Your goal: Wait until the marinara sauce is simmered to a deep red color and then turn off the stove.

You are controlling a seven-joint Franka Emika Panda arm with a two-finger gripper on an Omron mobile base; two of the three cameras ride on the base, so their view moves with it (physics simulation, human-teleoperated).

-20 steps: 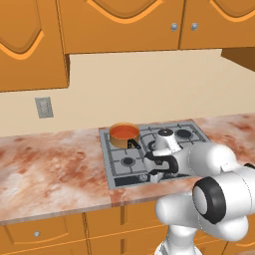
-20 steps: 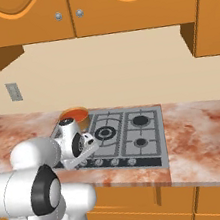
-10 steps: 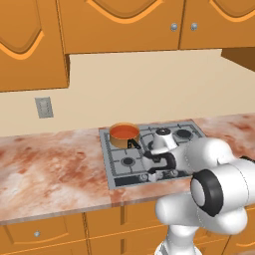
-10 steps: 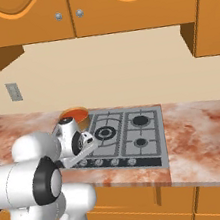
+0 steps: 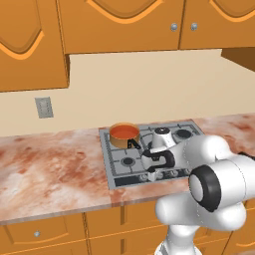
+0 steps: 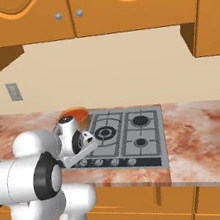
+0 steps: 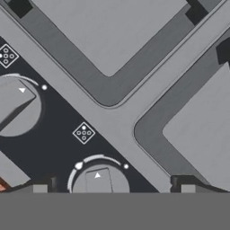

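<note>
- My hand hangs close over the front knob row of the stove, fingers spread wide, gripping nothing; one round knob sits between the fingertips
- The marinara sauce lies orange-red in its saucepan on the rear left burner, well behind my hand
- The stove is set into the marbled tabletop

The sauce at the centre of the left base view is red-orange, in a tan-orange pan. The stove is grey with grey grates. The counter is mottled pink-brown and white marble. The cabinets are orange wood, and the knobs are grey on a black strip.
</note>
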